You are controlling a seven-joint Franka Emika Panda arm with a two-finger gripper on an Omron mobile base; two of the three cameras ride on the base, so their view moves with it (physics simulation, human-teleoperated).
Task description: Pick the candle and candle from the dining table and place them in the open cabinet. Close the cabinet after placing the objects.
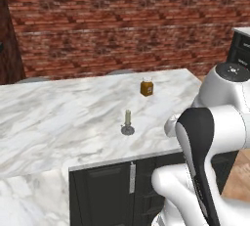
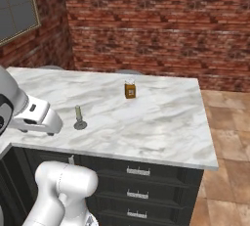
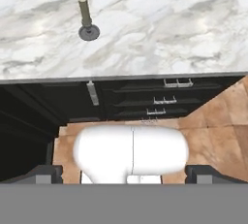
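Here, in the left base view, a grey-silver candle (image 1: 127,123) is seen upright at the centre of the dining table (image 1: 58,112), with an amber candle (image 1: 146,87) well apart to its upper right before a brick wall (image 1: 122,19).

In the right base view, the candle (image 2: 79,118) is placed left of centre, the other candle beyond.

In the hand view, the candle (image 3: 87,20) is found upper left, above dark drawers (image 3: 164,99); the gripper (image 3: 124,173) is held fully open, empty.

The white, grey-veined marble worktop (image 1: 58,117) carries one candle (image 1: 127,123) upright on a round grey base, and farther back, well apart, a small amber candle (image 1: 146,87).
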